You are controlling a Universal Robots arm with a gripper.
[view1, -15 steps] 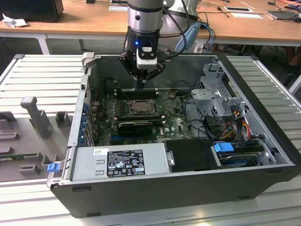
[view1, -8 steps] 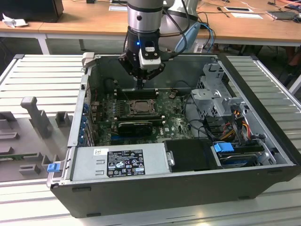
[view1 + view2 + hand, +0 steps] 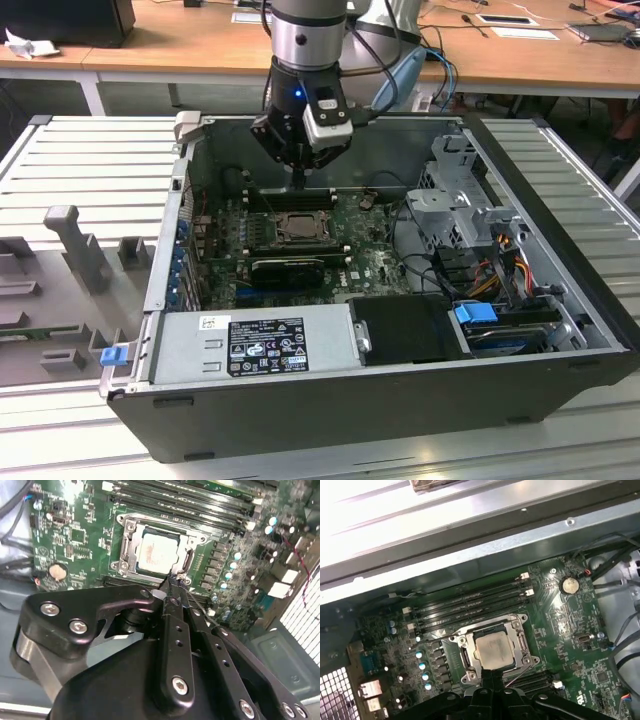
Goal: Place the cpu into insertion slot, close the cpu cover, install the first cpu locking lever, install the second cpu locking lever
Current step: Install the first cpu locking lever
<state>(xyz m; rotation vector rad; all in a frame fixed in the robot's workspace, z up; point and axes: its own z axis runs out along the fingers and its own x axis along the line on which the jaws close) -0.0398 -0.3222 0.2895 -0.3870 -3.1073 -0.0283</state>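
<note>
Bench: pale grey ribbed metal top, its slats showing on both sides of the case.
Centre of the bench: open dark computer case, lying on its side with the open face upward.
Exterior view's left of the bench: grey moulded fixtures, one upright block with low flat pieces near it, just beside the case.
Behind: wooden bench carrying white papers and a black box.
</note>
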